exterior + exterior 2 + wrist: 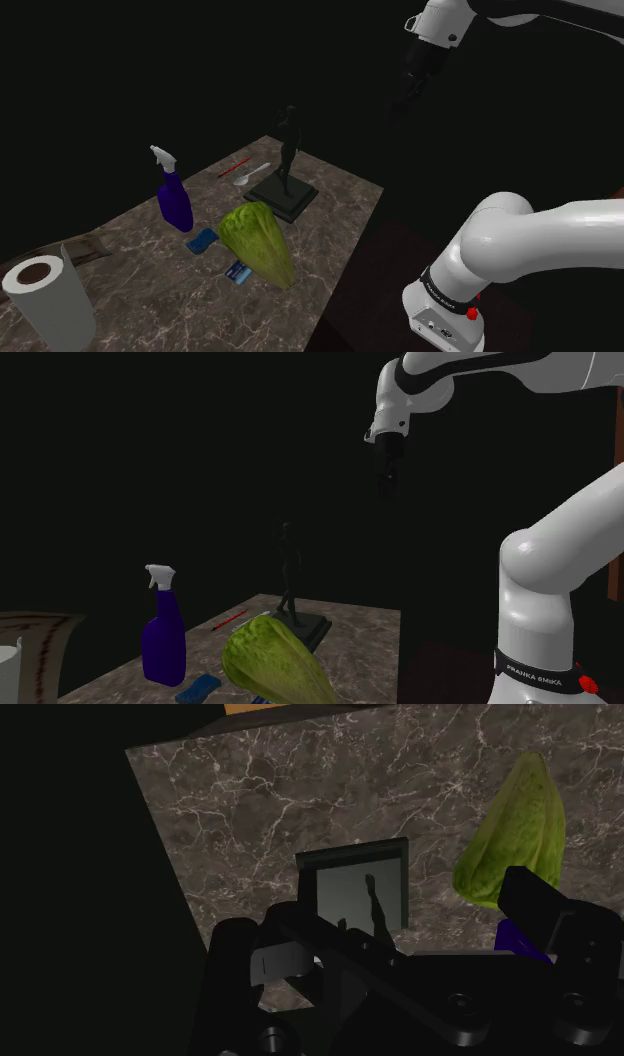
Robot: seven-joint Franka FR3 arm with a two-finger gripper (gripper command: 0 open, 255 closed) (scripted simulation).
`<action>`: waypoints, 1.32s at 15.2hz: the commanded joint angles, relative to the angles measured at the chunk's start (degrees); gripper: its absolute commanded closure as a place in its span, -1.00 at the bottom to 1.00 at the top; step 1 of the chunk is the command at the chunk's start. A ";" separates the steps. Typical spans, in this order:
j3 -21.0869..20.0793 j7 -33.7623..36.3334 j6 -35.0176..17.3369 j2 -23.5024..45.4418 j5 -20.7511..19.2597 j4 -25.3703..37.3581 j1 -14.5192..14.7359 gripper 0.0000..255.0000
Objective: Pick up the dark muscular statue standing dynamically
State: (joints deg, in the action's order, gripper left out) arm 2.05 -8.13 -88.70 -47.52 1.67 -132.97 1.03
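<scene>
Dark statue (289,150) near far edge of tabletop (340,218)

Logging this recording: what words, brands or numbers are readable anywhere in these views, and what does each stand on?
"FRANKA EMIKA": white letters on the black band around the arm's lower joint, second exterior view.
Blue card beside the lettuce: markings too small to read.
Purple spray bottle, statue: no text visible.
</scene>
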 commanded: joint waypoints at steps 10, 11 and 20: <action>-1.58 -2.36 -3.41 23.44 0.46 15.52 2.73 -1.00; -1.78 -2.60 -3.40 26.01 0.47 17.61 2.98 -1.00; -3.87 -4.28 0.29 49.57 -0.19 40.37 5.06 -1.00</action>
State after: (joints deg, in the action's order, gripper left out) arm -1.43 -12.51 -89.05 -0.84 1.60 -95.60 5.72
